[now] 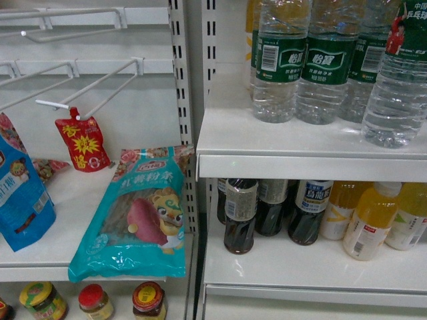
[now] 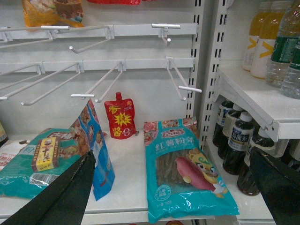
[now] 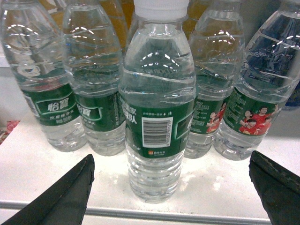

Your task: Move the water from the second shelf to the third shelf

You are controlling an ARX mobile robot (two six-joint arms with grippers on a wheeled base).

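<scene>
Right gripper (image 3: 171, 187) spread wide open, holding nothing. Its two dark fingers (image 3: 61, 197) sit low at the frame corners, one each side of the front water bottle (image 3: 157, 117), not touching it. The bottle stands upright on the white shelf (image 3: 28, 164), straight ahead between the fingers, nearest to the camera. White cap, clear ribbed body, dark green label band with a white barcode facing the pincer; small white Chinese print beside it, too fine to read.

Behind it stands a row of the same water: two to the pincer's left with a white-on-green Chinese logo (image 3: 54, 107), two to its right with red-shirted figures on the label (image 3: 253, 119).

Left gripper (image 2: 178, 187) also open and empty, fingers well apart at the bottom corners. Ahead between them lies a teal snack bag (image 2: 185, 178) with a cartoon animal, a sweet potato and white Chinese characters. Beyond it stands a red pouch (image 2: 120, 117) with yellow characters. Just by the left finger stands a blue bag (image 2: 96, 154). Past the right finger stand dark drink bottles with blue-white labels (image 2: 239, 150), on the shelf under the water.

In the head view neither pincer shows; the water row (image 1: 327, 60) stands on the upper right shelf, with dark and orange drinks (image 1: 370, 220) below.
</scene>
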